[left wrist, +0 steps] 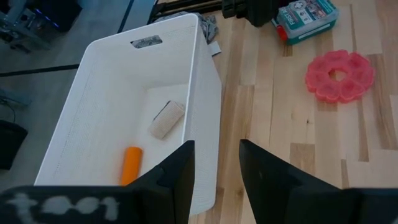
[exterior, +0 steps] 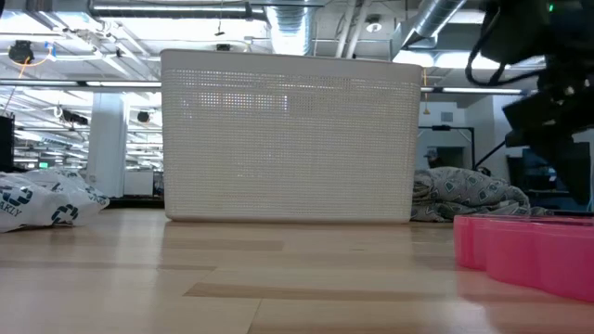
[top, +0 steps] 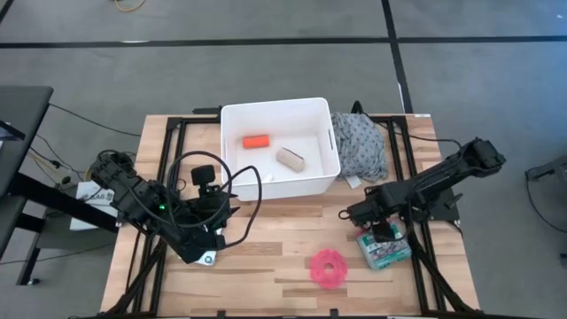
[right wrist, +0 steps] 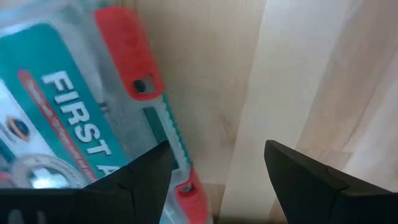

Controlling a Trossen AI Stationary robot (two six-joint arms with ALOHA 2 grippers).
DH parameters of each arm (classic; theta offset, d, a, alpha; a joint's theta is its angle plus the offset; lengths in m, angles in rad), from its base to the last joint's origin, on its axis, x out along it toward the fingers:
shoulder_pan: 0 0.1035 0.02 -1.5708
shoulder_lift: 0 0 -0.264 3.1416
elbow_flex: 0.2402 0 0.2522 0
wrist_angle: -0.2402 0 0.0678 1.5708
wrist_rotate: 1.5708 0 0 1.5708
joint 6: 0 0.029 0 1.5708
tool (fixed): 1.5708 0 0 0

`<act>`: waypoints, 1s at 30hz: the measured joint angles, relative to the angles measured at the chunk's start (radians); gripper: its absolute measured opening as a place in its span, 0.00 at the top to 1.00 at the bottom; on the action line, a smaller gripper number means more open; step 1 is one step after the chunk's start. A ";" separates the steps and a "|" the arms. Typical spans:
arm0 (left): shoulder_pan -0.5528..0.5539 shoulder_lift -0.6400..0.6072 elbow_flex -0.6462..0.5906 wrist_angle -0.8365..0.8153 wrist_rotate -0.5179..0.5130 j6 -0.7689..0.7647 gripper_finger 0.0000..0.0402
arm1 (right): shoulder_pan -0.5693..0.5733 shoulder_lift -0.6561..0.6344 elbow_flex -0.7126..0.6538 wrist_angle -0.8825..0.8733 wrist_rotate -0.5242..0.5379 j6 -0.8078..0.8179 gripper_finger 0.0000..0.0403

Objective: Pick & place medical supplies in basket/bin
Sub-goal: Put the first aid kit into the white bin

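Green-white box (right wrist: 68, 118) beside spread right end effector (right wrist: 217, 171)

White letters reading "FIRST A", cut off at the gripper finger, are showing on the teal label of the box (right wrist: 68, 124) at the left of the right wrist view. No other print is reading clearly.

Even overhead light falls on my bench (top: 266, 266), shadows soft and short beneath my arms. In the low view, ceiling strip lights glare behind the white tub (exterior: 288, 139), and the pink scalloped ring (exterior: 524, 250) at the near edge blurs. My right wrist view is close, the box (right wrist: 68, 124) soft-focused.
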 joint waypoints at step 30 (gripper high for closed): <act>-0.001 0.000 0.000 0.000 0.006 -0.016 0.71 | 0.001 0.114 0.000 0.067 -0.071 0.016 0.52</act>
